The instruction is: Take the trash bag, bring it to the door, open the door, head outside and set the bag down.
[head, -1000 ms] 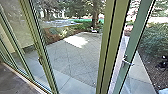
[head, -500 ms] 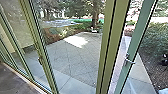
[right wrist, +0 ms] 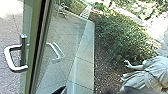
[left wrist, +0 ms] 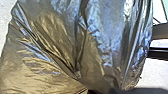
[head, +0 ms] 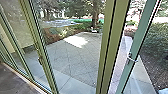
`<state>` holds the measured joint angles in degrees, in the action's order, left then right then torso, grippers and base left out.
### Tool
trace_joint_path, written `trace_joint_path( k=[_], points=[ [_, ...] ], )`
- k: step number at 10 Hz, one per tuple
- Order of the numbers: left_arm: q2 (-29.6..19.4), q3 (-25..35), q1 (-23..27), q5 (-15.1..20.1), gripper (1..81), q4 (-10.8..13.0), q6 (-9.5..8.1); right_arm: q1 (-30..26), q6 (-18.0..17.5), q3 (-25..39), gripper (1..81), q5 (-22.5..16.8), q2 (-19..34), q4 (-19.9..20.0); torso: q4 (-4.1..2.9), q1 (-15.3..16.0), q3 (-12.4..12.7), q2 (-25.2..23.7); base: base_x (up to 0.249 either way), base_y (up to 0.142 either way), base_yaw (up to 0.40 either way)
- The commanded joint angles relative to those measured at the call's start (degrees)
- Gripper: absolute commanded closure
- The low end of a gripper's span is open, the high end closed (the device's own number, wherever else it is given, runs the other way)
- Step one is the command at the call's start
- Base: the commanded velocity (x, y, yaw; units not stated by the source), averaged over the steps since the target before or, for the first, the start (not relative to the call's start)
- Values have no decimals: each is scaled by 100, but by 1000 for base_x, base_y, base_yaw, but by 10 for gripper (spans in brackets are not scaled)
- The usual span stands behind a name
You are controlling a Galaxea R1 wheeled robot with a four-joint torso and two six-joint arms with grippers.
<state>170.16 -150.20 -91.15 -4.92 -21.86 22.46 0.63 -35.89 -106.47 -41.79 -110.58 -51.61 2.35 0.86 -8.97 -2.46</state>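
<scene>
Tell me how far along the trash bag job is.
Looks done: the trash bag seems picked up, showing large at the left wrist, and brought to the door. In hand: opening the glass door, which stands ajar, a gap between it and the green post. Left: going out onto the paving beyond the glass and putting the bag down.

The trash bag looks like thin plastic, glossy and crinkled. Toward three o'clock in the head view, the door handle is shiny, smooth metal on a matt green door frame. The glass panes at ten o'clock are smooth; the paving beyond looks matt, the soil at four o'clock rough.
</scene>
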Motion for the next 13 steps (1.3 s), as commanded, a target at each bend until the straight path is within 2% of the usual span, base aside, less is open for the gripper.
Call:
trace_joint_path(
  k=[1, 2, 4, 5, 6, 7, 11, 13],
  points=[
    [1, 26, 102, 413, 811, -29, 13, -814, 143, -83, 10, -225, 183, -305, 128, 0, 0, -2, 0, 0, 0],
    [1, 26, 101, 413, 811, -29, 13, -762, 178, -118, 10, -216, 261, -314, 174, 0, 0, 0, 0, 0, 0],
    [1, 26, 101, 413, 811, -29, 13, -682, 302, -206, 10, -189, 367, -314, 335, 0, 0, 0, 0, 0, 0],
    [-8, 26, 101, 413, 811, -29, 13, -621, 328, -319, 10, -180, 376, -349, 360, 0, 0, 0, 0, 0, 0],
    [-16, 17, 93, 413, 811, -29, 13, -577, 389, -425, 10, -59, 376, -349, 315, 0, 0, 0, 0, 0, 0],
    [-16, 26, 101, 413, 811, -29, 13, -506, 425, -556, 10, 56, 367, -367, 352, 0, 0, 0, 0, 0, 0],
    [1, 26, 101, 413, 811, -29, 13, -392, 732, -1524, 10, 584, 95, -393, 352, 0, 0, 0, 0, 0, 0],
    [10, 26, 101, 413, 811, -29, 13, -409, 952, -1902, 10, 690, -28, -402, 352, 2, 0, 0, 0, 0, 0]
  ],
)
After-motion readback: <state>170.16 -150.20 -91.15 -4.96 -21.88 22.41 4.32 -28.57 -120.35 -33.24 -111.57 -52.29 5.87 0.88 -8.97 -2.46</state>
